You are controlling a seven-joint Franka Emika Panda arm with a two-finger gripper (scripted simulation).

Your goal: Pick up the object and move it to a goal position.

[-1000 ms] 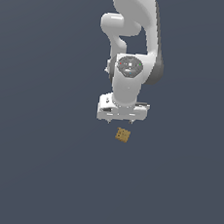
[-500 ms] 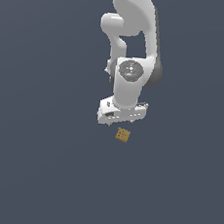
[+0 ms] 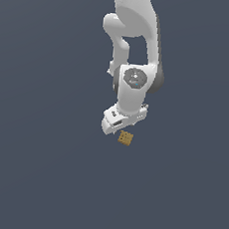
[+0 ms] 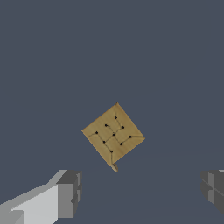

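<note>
The object point(image 3: 125, 138) is a tiny golden-brown cube with a dark grid of lines and dots on its face, lying on the dark grey floor. In the exterior view the white gripper point(image 3: 121, 128) hangs straight down, just above the cube and slightly toward that view's left. The wrist view shows the cube point(image 4: 113, 135) turned like a diamond, ahead of the gripper point(image 4: 142, 192). Its two grey fingertips point(image 4: 70, 194) stand far apart with nothing between them. The gripper is open and does not touch the cube.
The white arm point(image 3: 136, 48) rises from the hand to the top edge of the exterior view. Plain dark grey floor point(image 3: 40, 169) surrounds the cube on all sides. No goal marker shows.
The hand has come down steadily toward the cube, closing only part of the gap above it. The cube has not moved.
</note>
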